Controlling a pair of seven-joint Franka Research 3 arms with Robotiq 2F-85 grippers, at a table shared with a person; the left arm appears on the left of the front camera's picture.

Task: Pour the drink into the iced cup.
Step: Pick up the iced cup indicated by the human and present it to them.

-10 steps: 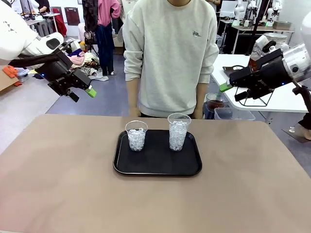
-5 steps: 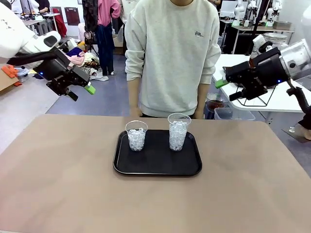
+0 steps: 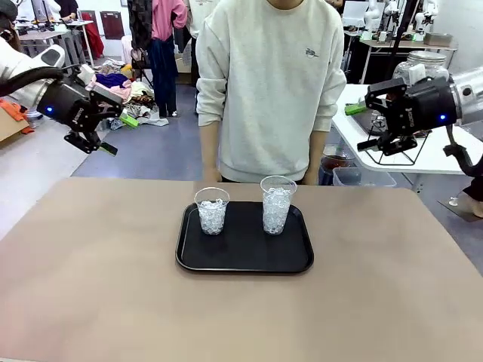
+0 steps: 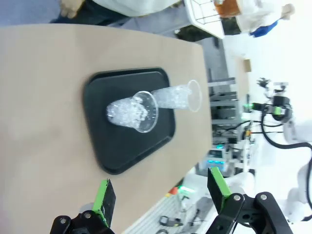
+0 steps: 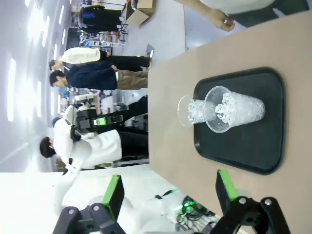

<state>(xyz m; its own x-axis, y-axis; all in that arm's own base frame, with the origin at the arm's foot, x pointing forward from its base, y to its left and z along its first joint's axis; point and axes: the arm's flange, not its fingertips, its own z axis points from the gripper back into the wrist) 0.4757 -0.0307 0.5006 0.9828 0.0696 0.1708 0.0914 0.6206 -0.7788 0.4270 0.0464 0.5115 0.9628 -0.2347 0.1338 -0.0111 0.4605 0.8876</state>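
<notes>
Drink, as best you can judge, sits in the jar (image 3: 427, 63) behind your right pincer (image 3: 361, 127); the iced cups (image 3: 277, 205) on the tray (image 3: 245, 260) hold only ice. Your left pincer (image 3: 118, 136) and the right one hang released, empty. All pouring remains.

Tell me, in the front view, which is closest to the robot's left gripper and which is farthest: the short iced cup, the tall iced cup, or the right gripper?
1. The short iced cup, on the black tray's left side, nearest the left gripper.
2. The tall iced cup, on the tray's right side.
3. The right gripper, raised over by the table's far right corner.
</notes>
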